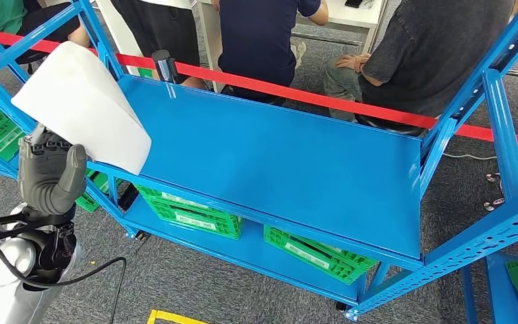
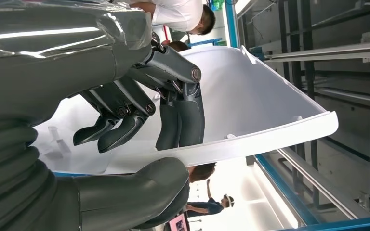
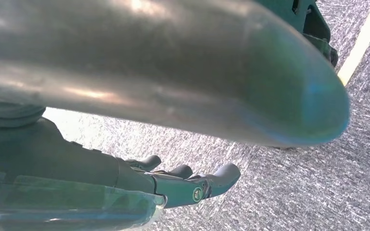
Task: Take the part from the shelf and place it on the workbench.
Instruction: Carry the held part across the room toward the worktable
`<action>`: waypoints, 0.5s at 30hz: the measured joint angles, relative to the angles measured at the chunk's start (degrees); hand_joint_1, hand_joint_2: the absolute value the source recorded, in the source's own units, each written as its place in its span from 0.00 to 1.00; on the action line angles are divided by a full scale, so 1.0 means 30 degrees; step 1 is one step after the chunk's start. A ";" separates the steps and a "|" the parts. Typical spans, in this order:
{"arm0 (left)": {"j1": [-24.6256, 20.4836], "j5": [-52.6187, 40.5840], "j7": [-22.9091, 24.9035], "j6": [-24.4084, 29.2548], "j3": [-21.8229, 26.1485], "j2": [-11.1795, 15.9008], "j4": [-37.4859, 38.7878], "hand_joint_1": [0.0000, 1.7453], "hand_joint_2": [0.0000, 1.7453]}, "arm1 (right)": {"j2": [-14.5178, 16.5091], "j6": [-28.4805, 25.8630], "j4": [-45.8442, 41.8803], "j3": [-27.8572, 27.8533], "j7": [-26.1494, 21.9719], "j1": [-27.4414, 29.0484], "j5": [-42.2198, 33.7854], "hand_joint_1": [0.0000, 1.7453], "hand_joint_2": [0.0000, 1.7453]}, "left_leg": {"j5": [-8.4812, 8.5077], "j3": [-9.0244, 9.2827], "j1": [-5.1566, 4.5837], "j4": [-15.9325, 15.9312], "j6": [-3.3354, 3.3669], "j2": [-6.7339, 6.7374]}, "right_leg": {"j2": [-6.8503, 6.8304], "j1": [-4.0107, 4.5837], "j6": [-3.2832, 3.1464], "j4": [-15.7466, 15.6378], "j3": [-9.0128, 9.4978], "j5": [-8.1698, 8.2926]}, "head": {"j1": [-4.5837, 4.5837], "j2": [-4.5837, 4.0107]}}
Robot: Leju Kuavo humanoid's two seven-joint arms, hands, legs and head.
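Left hand (image 1: 48, 177) raised at shelf's (image 1: 276, 158) left end, thumb and fingers (image 2: 178, 120) clamped on white part's (image 1: 81, 104) edge, part tilted above shelf corner. Right hand (image 3: 173, 185) hanging over carpet, fingers loosely apart, empty.

Left hand raised and gripping, right hand hanging loose.

Left arm (image 1: 13, 277) comes up from lower left, silver forearm with dark wrist and black cables; left hand (image 1: 48, 177) sits upright, thumb on one face of the white part (image 1: 81, 101), dark fingers (image 2: 125, 125) curled against the other face, edge clamped between them. Right hand (image 3: 173, 185) points down over grey floor, fingers nearly straight, slightly apart, holding nothing.
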 joint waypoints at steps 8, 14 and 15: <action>0.0369 -0.0233 -0.0144 0.0216 0.0324 -0.0231 -0.0448 1.00 1.00 | -0.0155 -0.0949 0.0000 0.0373 -0.0250 -0.0151 0.0157 0.00 0.00 | -0.0001 0.0002 -0.0001 0.0001 0.0001 -0.0002 | -0.0003 -0.0001 0.0001 -0.0002 -0.0002 -0.0001 | 0.0000 0.0000; -0.0123 -0.0140 0.0027 -0.0392 0.0091 -0.0928 0.0091 1.00 1.00 | -0.0415 -0.2375 -0.0002 0.0306 -0.0394 -0.0666 -0.0268 0.00 0.00 | 0.0003 0.0008 -0.0005 0.0008 0.0005 0.0001 | 0.0000 -0.0003 0.0000 -0.0005 0.0006 0.0004 | 0.0000 0.0000; -0.0244 -0.0302 -0.0013 -0.0353 0.0038 -0.1051 0.0195 1.00 1.00 | -0.0444 -0.2415 -0.0004 0.0306 -0.0439 -0.0788 -0.0186 0.00 0.00 | 0.0003 0.0007 -0.0005 0.0009 0.0006 0.0003 | 0.0002 -0.0004 0.0000 -0.0005 0.0011 0.0005 | 0.0000 0.0000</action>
